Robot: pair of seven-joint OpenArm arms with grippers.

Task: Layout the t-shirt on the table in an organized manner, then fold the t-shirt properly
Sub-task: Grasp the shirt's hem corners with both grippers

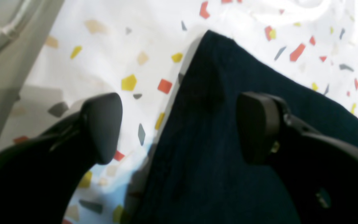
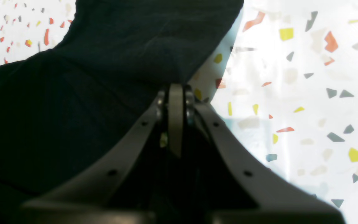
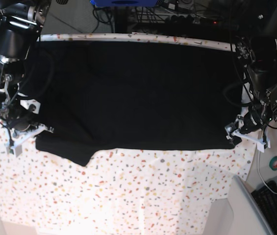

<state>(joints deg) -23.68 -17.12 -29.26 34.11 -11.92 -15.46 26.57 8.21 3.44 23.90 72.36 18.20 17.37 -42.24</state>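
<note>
The worktop (image 3: 143,196) is covered in white cloth speckled with small red, orange, yellow and grey flecks. A black t-shirt (image 3: 133,98) lies spread flat across its far half, reaching the far edge. The shirt's near hem runs roughly straight, with one corner sagging lower on the base view's left. The near half shows bare speckled cloth.

A green roll of tape (image 3: 275,163) lies at the right edge, above what looks like a black keyboard (image 3: 274,204); tangled cables (image 3: 177,11) crowd the top, beside a blue object (image 3: 123,2)
</note>
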